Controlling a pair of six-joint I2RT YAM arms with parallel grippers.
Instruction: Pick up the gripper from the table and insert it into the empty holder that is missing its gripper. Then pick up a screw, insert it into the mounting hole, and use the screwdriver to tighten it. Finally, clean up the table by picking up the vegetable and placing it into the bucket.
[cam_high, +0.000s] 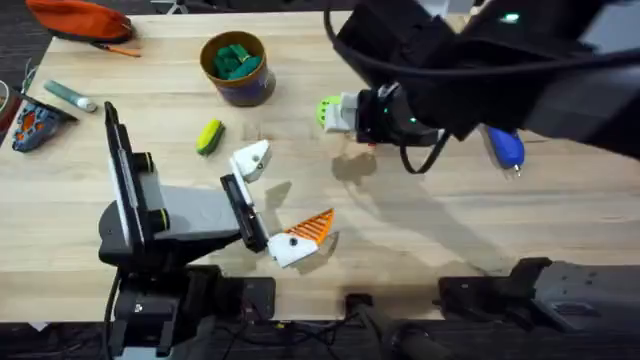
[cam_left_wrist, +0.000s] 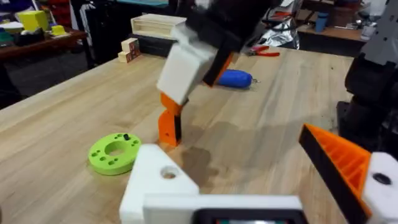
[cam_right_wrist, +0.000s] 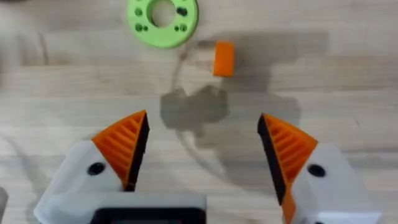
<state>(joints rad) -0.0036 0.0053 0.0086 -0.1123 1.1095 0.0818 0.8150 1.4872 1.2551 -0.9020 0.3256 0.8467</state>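
The gripper (cam_right_wrist: 224, 58), a small orange piece with a black part, stands upright on the table (cam_left_wrist: 169, 127). My right gripper (cam_right_wrist: 202, 121) hovers open just above it (cam_left_wrist: 189, 87) and reaches in from the right (cam_high: 350, 118). My left gripper (cam_high: 280, 195) lies open near the front. One side is the bare white holder (cam_left_wrist: 155, 180) with an empty hole; the other side carries its orange finger (cam_left_wrist: 339, 162). The blue screwdriver (cam_high: 505, 148) lies to the right. The yellow vegetable (cam_high: 208, 137) lies below the bucket (cam_high: 237, 68). I cannot make out a screw.
A green ring-shaped disc (cam_right_wrist: 163, 14) with a small black bit on it lies beside the orange piece (cam_high: 328, 110). A grey-green marker (cam_high: 70, 95) and an orange pouch (cam_high: 80, 18) sit at the far left. The right arm's dark body (cam_high: 480, 60) spans the upper right.
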